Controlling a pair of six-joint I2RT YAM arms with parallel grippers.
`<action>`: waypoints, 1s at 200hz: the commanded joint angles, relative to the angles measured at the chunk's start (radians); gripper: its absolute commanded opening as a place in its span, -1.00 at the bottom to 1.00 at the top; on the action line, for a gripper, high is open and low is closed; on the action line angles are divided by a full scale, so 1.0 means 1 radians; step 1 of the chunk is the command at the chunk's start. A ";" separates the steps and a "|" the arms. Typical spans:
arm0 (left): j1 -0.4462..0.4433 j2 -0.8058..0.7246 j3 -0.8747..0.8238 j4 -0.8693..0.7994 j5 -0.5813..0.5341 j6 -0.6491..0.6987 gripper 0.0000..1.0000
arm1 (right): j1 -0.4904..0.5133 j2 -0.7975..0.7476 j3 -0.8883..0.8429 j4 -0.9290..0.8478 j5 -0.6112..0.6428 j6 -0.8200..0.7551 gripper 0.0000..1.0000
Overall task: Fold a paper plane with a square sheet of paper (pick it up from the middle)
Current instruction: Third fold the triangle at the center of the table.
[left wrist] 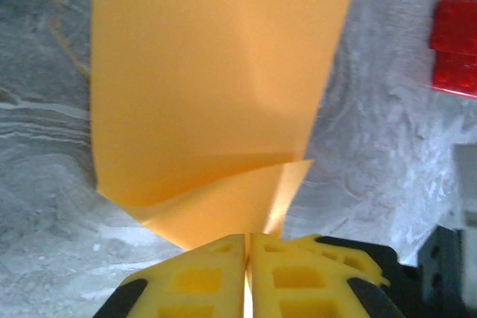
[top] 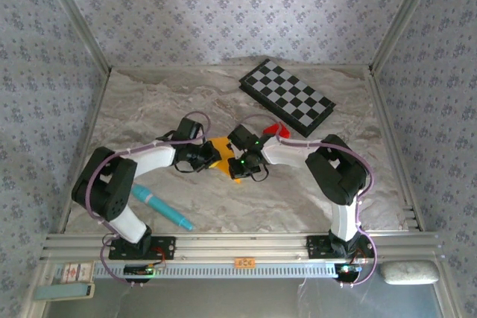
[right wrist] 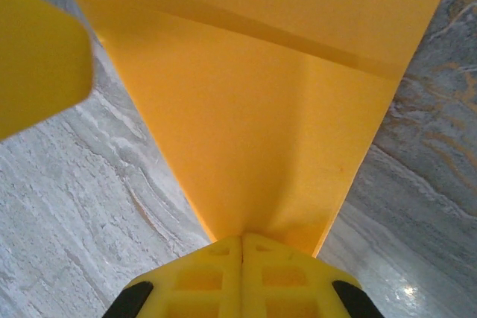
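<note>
Paper plane [top: 221,153] mostly hidden under arms | left claw [left wrist: 247,239] clamps it | right claw [right wrist: 241,240] clamps it

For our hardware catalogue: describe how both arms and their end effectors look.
Left arm and right arm: white links, bulky black joints, thin lilac cables looping alongside, small green lights on the right arm. Left end effector and right end effector: yellow plastic fingers with square recesses, black at the base.

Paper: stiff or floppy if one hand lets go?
Probably floppy: the paper curls near the left hand. The fold across it may stiffen it slightly. Thin sheet, so likely very light and easily crumpled.
</note>
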 commanded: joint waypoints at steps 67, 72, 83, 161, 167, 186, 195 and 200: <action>-0.035 0.081 -0.039 0.167 0.115 -0.006 -0.96 | -0.006 0.054 -0.001 -0.077 0.028 0.028 -1.00; -0.035 0.085 -0.037 0.166 0.115 -0.005 -0.96 | -0.007 0.055 -0.002 -0.077 0.028 0.029 -1.00; -0.037 0.093 -0.036 0.163 0.114 -0.003 -0.96 | -0.007 0.058 -0.002 -0.077 0.027 0.031 -1.00; -0.052 0.135 -0.052 0.115 0.036 0.051 -0.97 | -0.007 0.070 -0.009 -0.112 0.049 0.028 -1.00; -0.050 0.138 -0.047 0.101 0.021 0.061 -0.97 | -0.006 0.073 -0.011 -0.118 0.053 0.027 -1.00; -0.044 0.150 -0.022 0.041 -0.026 0.105 -0.97 | -0.005 0.075 -0.021 -0.142 0.075 0.018 -1.00; -0.036 0.155 -0.012 0.013 -0.045 0.123 -0.96 | -0.005 0.075 -0.029 -0.153 0.086 0.015 -1.00; -0.030 0.155 -0.007 0.001 -0.053 0.132 -0.96 | -0.004 0.075 -0.033 -0.158 0.092 0.013 -1.00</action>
